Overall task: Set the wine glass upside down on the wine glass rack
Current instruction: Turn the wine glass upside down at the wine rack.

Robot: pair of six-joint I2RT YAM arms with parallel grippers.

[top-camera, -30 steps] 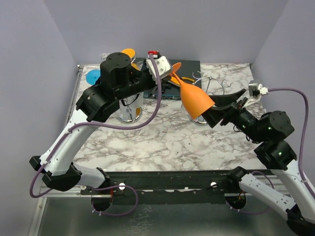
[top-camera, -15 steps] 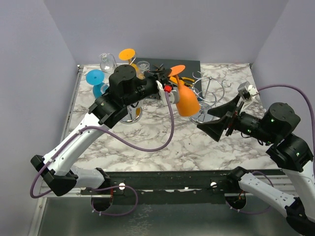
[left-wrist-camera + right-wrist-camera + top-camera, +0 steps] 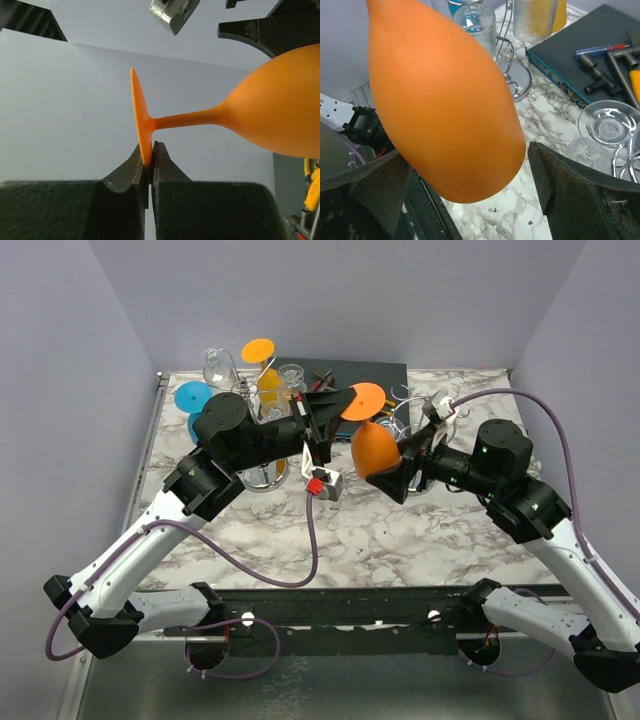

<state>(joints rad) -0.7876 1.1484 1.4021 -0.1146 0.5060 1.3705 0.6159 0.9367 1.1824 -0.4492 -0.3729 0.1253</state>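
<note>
orange wine glass (image 3: 372, 452) is off the counter (image 3: 350, 530), in the air between the two arms, foot toward the back wall, bowl toward the near edge; left fingers (image 3: 125, 182) are fully closed on the rim of the foot, pinching the thin disc edge-on, with the stem running sideways to the bowl in that wrist view; right fingers (image 3: 570, 195) are spread wide, one either side of the bowl, which fills most of the gap between them; can't tell if the pads actually touch it; just left of the glass a chrome rack (image 3: 262, 472) carries a blue glass (image 3: 190, 397), a second orange glass (image 3: 259, 348) and clear glasses (image 3: 215, 365), with the left arm reaching across in front of it; behind and right of the held glass are wire rack loops (image 3: 626, 167), mostly hidden by the right arm in the top view, with an upturned clear glass (image 3: 609, 122) foot-up beside them; dark case (image 3: 600, 27) at the back has tools lying on it, incl. a blue-handled screwdriver (image 3: 595, 50)
</note>
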